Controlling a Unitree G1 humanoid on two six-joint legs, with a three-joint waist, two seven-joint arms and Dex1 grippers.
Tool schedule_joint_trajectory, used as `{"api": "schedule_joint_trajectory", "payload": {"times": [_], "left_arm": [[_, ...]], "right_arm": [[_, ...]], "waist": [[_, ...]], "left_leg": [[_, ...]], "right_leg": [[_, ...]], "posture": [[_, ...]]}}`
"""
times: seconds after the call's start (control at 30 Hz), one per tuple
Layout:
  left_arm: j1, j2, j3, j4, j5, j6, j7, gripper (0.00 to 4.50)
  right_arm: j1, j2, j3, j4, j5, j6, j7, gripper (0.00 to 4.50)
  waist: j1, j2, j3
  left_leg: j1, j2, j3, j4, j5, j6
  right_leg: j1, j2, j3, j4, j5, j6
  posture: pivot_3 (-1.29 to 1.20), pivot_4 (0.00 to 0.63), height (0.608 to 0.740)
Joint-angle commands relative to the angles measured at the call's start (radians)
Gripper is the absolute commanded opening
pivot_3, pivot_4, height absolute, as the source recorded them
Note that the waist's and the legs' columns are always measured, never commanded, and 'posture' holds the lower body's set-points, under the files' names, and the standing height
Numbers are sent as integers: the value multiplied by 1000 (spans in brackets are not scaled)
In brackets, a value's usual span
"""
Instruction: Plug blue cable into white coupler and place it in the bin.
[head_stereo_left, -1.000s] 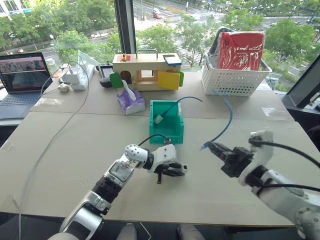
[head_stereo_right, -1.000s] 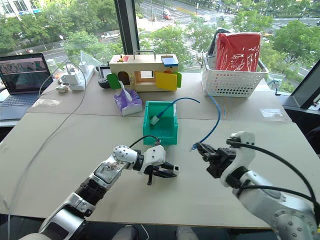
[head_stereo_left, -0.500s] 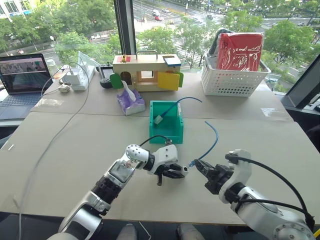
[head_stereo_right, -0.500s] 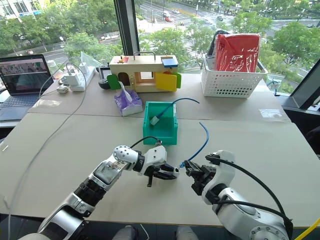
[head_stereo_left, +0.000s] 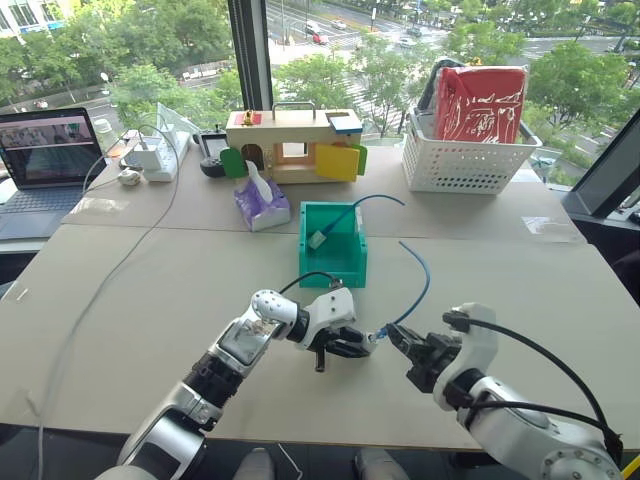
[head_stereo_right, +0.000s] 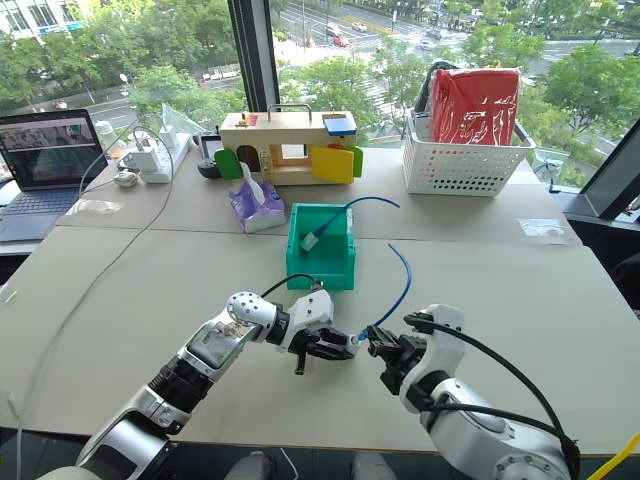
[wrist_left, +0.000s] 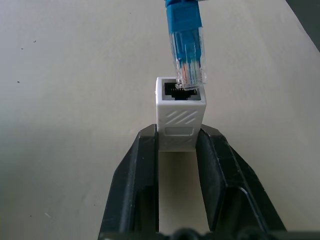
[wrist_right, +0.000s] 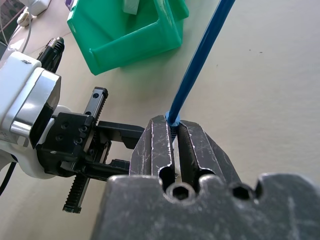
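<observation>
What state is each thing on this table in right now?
blue cable: plug tip at the socket mouth, not yet fully in.
white coupler: clamped by the left gripper.
right gripper: shut on the cable.
bin: another cable end hangs inside.
laptop: open, screen lit.

From my station I can't tell whether the clear plug (wrist_left: 189, 60) has entered the white coupler (wrist_left: 179, 116); in the left wrist view it sits at the socket mouth, its tip overlapping the opening. The blue cable (wrist_left: 183, 9) runs off that picture's edge. In the right wrist view the right end effector (wrist_right: 174, 142) hides the cable end between its fingers (wrist_right: 156, 145), and the bin (wrist_right: 135, 30) is cut off at the edge. In the head views the coupler is too small to make out between the two end effectors. The pale thing inside the bin (head_stereo_left: 333, 262) is the connector on another blue cable end.
</observation>
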Motion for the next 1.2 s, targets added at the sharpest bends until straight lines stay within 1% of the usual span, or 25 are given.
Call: {"api": "schedule_joint_trajectory", "payload": {"times": [0.03,0.23,0.4,0.57,0.7,1.2], "left_arm": [[23,7,-26,4,11,15,-3,605],[30,8,-20,-5,3,34,8,605],[27,12,-20,-14,0,68,14,605],[10,13,-21,-39,-1,121,19,605],[-7,31,-29,-93,3,198,25,605],[-56,42,-93,-162,12,348,78,605]], "right_arm": [[-7,10,8,-4,-15,3,14,0],[2,-1,26,-4,-47,33,-3,0],[-27,-20,51,-17,-84,77,-15,0],[-51,-37,66,-26,-111,119,-22,0],[-75,-55,78,-36,-132,158,-23,0],[-86,-40,79,-50,-148,201,-31,0]], "waist": [[0,0,0],[0,0,-1],[-3,0,-2],[-4,0,-3],[-8,0,-3],[-9,0,-4]], "left_leg": [[0,0,0,0,0,0],[1,0,0,0,0,0],[5,0,0,-1,0,0],[6,0,0,-1,0,0],[6,0,0,-1,0,0],[7,0,0,-2,0,0]], "right_leg": [[0,0,0,0,0,0],[1,0,0,0,0,0],[5,0,0,-1,-3,3],[6,0,0,-1,-4,4],[6,0,0,-1,-4,5],[6,0,0,-1,-5,5]], "posture": [[0,150,740],[0,150,740],[0,150,740],[0,150,740],[0,150,740],[0,150,740]]}}
